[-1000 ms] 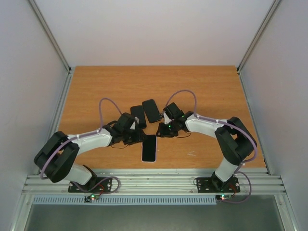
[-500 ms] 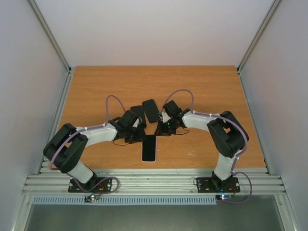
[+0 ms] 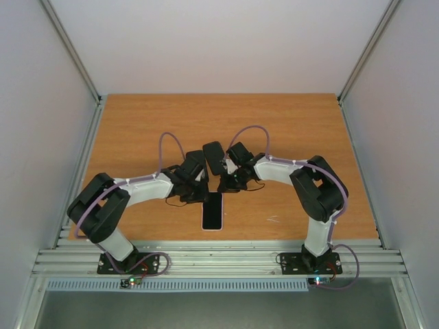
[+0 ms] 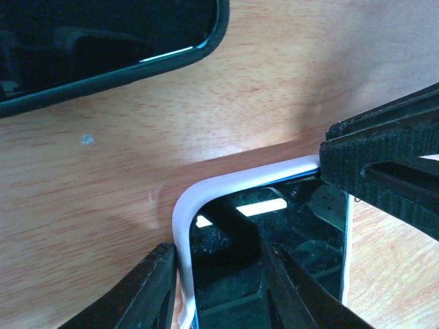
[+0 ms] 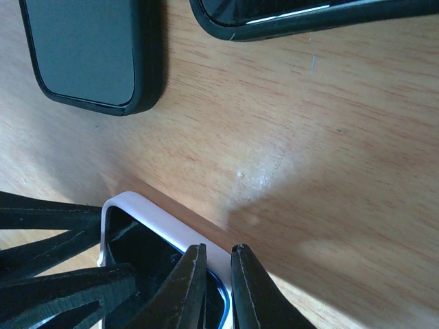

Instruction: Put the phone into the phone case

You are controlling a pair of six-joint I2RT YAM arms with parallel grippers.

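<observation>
I see the phone (image 3: 212, 214) in its white case (image 4: 180, 212), seemingly not fully seated (corners murky). The right gripper (image 5: 218, 259) pinches the case rim and the left gripper (image 4: 206, 267) straddles it, jaws apart.

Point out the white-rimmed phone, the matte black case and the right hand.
phone (image 3: 212, 214): top view, middle of its screen.
matte case (image 5: 86, 48): right wrist view, its flat grey face.
right hand (image 5: 219, 251): right wrist view, between its fingertips.

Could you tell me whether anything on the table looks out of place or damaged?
Nothing looks spilled or broken. The matte black item and the glossy one lie at different angles beyond the white-rimmed phone.
</observation>
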